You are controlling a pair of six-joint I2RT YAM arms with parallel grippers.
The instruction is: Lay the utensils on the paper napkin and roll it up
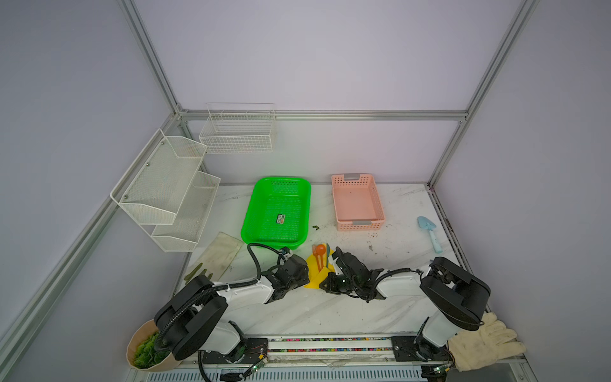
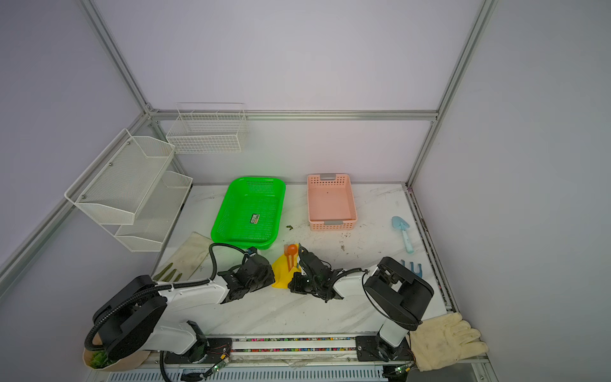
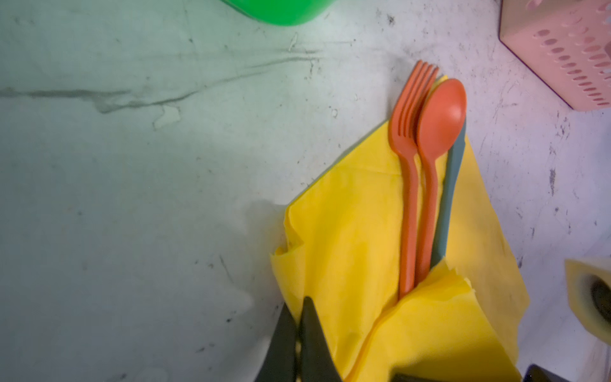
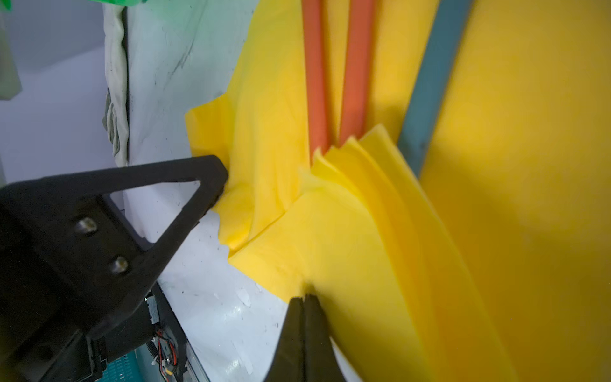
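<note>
Our left gripper (image 3: 299, 325) pinches the paper napkin (image 3: 347, 231) at its 9 o'clock edge, our right gripper (image 4: 304, 302) at 6 o'clock; the utensils (image 3: 441, 112) lie on the napkin.

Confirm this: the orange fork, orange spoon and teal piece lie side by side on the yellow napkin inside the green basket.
Wrong on the place. The fork, spoon and teal piece lie side by side on the yellow napkin, but it sits on the table, outside the green basket, as both top views show.

3 utensils (image 1: 320, 256): 1 fork (image 3: 408, 198), 1 spoon (image 3: 441, 112), 1 teal pc (image 3: 451, 178); 1 napkin (image 3: 347, 238); 1 green basket (image 1: 253, 206); 1 pink basket (image 1: 344, 226); 1 shovel (image 1: 425, 224)
</note>
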